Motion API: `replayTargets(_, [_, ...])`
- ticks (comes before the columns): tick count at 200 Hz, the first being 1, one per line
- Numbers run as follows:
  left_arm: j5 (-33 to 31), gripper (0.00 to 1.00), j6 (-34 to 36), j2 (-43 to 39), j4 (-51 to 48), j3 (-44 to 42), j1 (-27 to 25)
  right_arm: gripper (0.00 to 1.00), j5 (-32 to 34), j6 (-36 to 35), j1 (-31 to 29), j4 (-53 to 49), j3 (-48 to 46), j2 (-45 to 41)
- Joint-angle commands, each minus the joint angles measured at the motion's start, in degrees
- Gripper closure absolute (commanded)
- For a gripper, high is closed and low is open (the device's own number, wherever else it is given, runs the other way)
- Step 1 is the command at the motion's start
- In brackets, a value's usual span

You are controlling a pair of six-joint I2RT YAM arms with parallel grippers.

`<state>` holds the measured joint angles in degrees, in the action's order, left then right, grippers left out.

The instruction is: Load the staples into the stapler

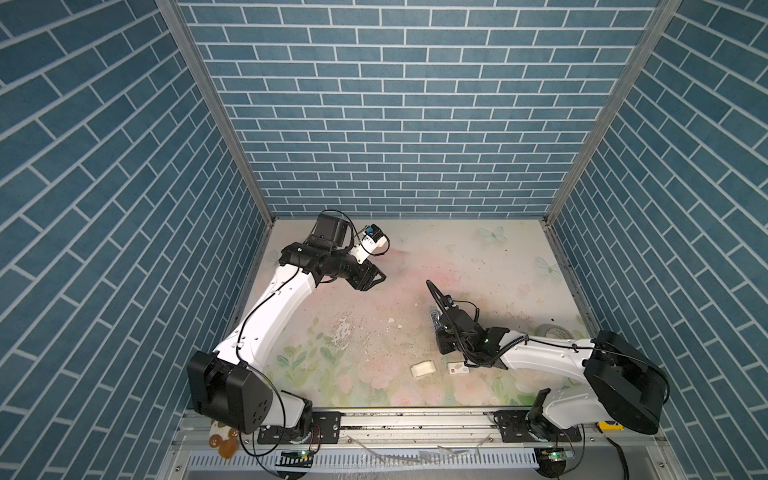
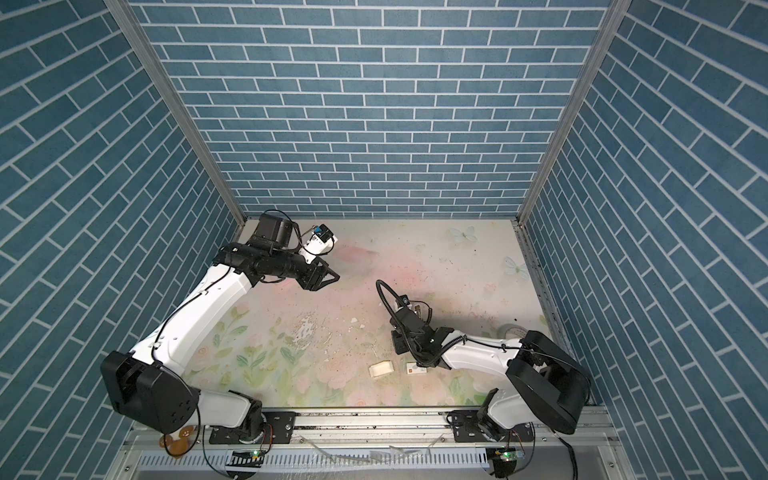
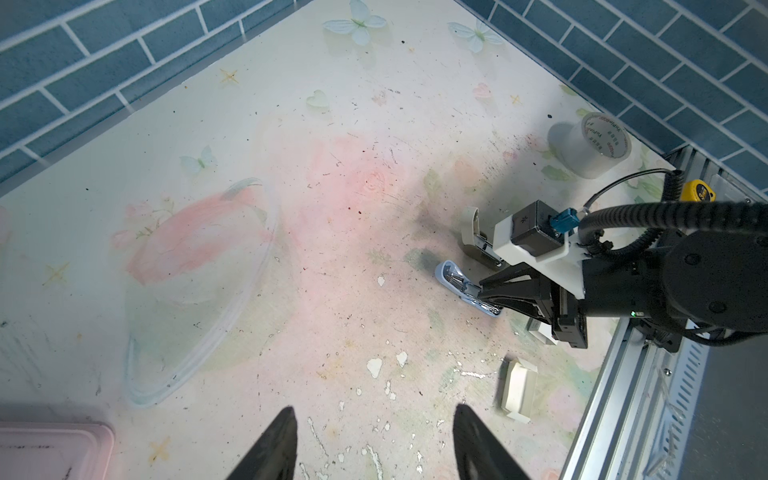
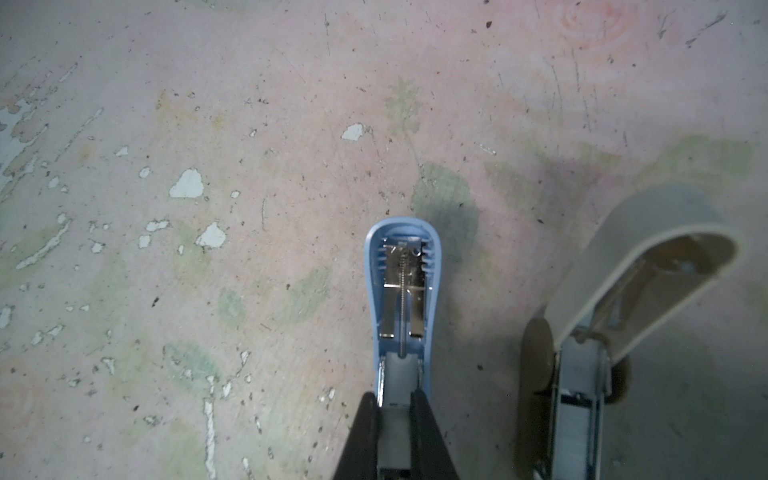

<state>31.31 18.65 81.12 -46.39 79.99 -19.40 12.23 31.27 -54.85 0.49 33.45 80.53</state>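
A light blue stapler (image 4: 402, 291) (image 3: 455, 278) (image 1: 434, 319) lies swung open on the table, its metal spring and channel facing up. My right gripper (image 4: 395, 397) (image 3: 484, 291) is low over its channel, shut on a short silvery-grey strip of staples (image 4: 394, 419) lined up with the channel. A second, beige-grey stapler (image 4: 623, 291) (image 3: 471, 224) stands open beside it. My left gripper (image 3: 374, 409) (image 1: 380, 280) (image 2: 334, 276) hovers open and empty at the far left. The white card tray (image 1: 423, 369) (image 2: 381, 369) (image 3: 517, 388) and the red-marked sleeve (image 1: 457, 368) (image 2: 415, 369) lie near the front.
A roll of clear tape (image 3: 590, 143) (image 1: 552, 332) sits by the right wall. A pink tray (image 3: 54, 449) and a clear plastic bowl (image 3: 199, 291) lie under the left arm. A yellow tape measure (image 3: 700, 191) rests on the front rail.
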Motion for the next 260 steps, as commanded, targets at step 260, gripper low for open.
replayTargets(260, [1.1, 0.38, -0.2, -0.7, 0.1, -0.2, 0.4, 0.81, 0.1, 1.2, 0.0, -2.6, -0.1, -0.9])
